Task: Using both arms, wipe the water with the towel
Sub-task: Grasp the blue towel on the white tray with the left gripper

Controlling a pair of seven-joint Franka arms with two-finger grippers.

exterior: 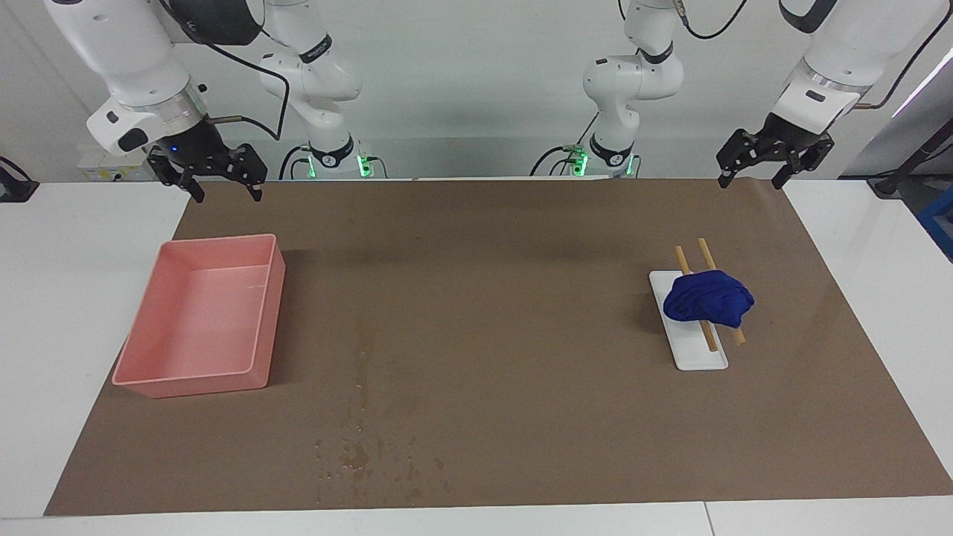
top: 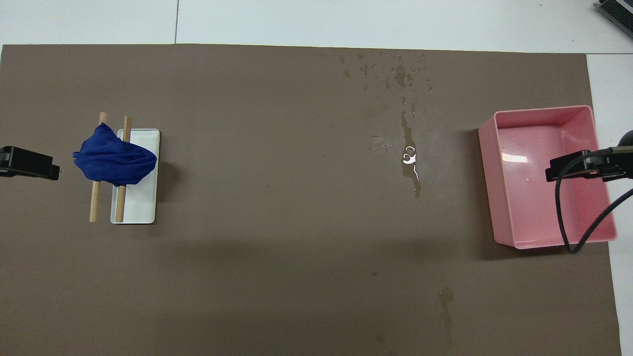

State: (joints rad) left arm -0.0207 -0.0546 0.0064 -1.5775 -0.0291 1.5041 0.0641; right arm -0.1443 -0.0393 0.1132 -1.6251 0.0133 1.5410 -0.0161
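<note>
Brown mat [exterior: 521,313], water [top: 409,163], pink bin [exterior: 201,320] beside

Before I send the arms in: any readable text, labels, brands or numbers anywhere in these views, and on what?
None can be read.
Blue towel, white tray, pink bin, brown mat: no print visible.
Arm joint bands: dark marks, too small to read.

The brown mat [exterior: 521,298] looks like matt paper, and the water [top: 409,160] on it makes a darker streak with shiny small drops. The blue towel [exterior: 707,299] is soft crumpled cloth, lying on two bare wooden sticks [exterior: 706,253] across a smooth white plastic-looking tray [exterior: 696,357]. The pink bin [exterior: 197,320] seems smooth plastic with a slightly glossy floor, and the arms have glossy white shells.
</note>
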